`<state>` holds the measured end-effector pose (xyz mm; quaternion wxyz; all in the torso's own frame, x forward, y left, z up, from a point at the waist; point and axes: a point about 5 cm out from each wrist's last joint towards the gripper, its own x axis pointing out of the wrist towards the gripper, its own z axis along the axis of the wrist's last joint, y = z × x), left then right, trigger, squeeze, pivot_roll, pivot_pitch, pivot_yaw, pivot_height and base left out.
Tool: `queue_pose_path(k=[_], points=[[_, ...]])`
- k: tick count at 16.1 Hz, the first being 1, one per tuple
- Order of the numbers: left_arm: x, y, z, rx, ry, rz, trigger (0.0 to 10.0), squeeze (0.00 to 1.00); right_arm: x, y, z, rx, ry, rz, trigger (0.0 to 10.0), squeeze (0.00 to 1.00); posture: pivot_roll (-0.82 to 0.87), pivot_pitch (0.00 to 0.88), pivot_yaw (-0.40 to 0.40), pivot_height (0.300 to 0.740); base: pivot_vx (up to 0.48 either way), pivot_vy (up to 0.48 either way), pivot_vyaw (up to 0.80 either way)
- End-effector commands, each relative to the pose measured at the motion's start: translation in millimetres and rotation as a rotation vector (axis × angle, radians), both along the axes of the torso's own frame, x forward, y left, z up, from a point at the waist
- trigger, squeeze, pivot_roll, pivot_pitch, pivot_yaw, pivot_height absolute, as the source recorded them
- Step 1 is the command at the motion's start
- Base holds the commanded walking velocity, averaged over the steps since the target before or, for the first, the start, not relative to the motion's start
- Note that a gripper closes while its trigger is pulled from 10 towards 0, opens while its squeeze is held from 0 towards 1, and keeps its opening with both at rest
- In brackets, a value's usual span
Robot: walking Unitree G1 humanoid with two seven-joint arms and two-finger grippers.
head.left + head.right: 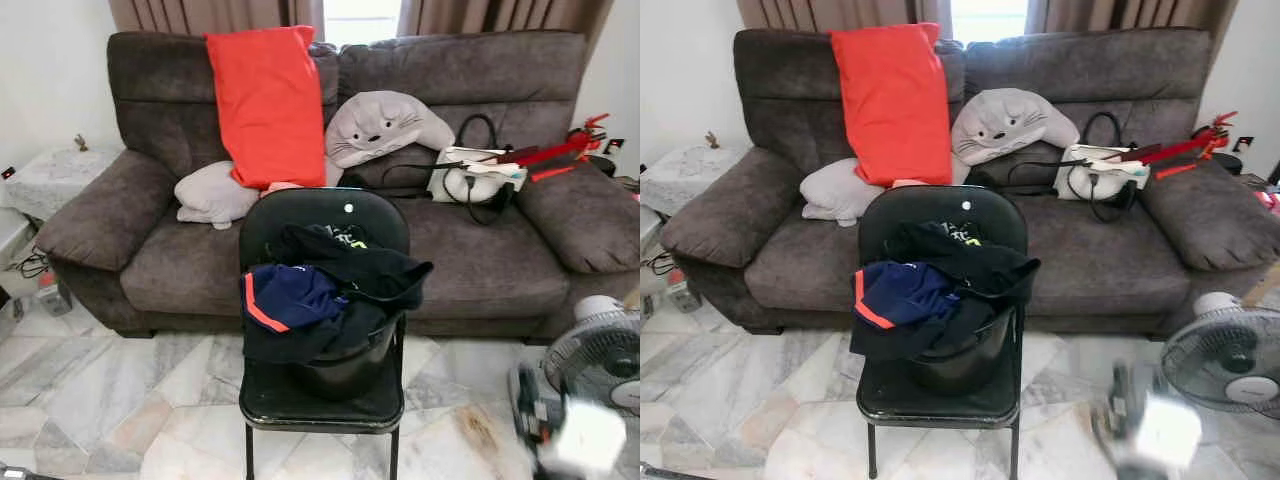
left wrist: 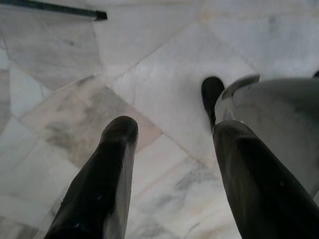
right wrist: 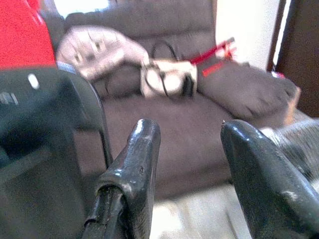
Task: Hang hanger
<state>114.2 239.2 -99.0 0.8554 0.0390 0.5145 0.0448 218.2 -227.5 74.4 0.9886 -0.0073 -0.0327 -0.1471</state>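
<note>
The right gripper (image 3: 189,164) is raised and blurred at the lower right of the head views, its two black fingers spread apart and grasping nothing. Its wrist camera looks past the black chair back toward the sofa. The left gripper (image 2: 169,169) hangs low at the robot's side, fingers also parted and empty, pointing down at the marble floor (image 2: 164,89).

Judging by this, the task has barely begun: neither gripper holds a hanger. The likeliest hangers are the red hangers (image 1: 560,150) lying at the upper right of the frame, on the sofa's right side, behind a white handbag (image 1: 478,176); no rail or hook to hang them on can be seen.

At frame centre stands a black folding chair (image 1: 322,300). On its seat sits a black bucket (image 1: 345,368), heaped and overflowing with dark clothes (image 1: 345,270), a navy garment with an orange stripe (image 1: 290,298) uppermost on the left.

Behind it is a brown sofa (image 1: 180,260) holding a red cloth (image 1: 268,100), a grey seal-faced cushion (image 1: 385,125) and a pale pillow (image 1: 215,193). A standing fan (image 1: 598,355) sits lower right.
</note>
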Motion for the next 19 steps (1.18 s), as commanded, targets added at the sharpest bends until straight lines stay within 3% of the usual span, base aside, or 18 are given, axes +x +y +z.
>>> queue_pose_path(k=[1, 5, 10, 14, 19], points=[[-1.2, 1.5, 1, -0.002, -0.032, 0.050, 10.0, 0.00, 10.3, 10.6, 14, 0.033, -0.031, 0.026, 10.0, 0.00, -0.10, 0.000, 0.041, 0.740, 0.000, 0.000, 0.00], [3.6, -3.1, 3, -0.039, -0.115, 0.105, 10.0, 0.00, 23.8, 22.9, 22, 0.061, -0.028, 0.075, 10.0, 0.00, -0.08, 0.000, 0.016, 0.740, 0.000, 0.000, 0.00], [1.9, -3.9, 2, -0.037, -0.115, 0.109, 10.0, 0.00, 30.3, 32.2, 29, 0.073, -0.016, 0.110, 10.0, 0.00, -0.07, 0.000, 0.019, 0.740, 0.000, 0.000, 0.00], [-2.0, -3.6, 1, -0.041, -0.097, 0.105, 10.0, 0.00, 31.9, 46.1, 22, 0.114, 0.019, 0.145, 10.0, 0.00, -0.03, 0.000, 0.023, 0.740, 0.000, 0.000, 0.00], [1.2, -5.2, 1, -0.057, -0.101, 0.101, 10.0, 0.00, 38.5, 49.6, 28, 0.115, 0.008, 0.158, 10.0, 0.00, -0.05, 0.000, 0.023, 0.740, 0.000, 0.000, 0.00]])
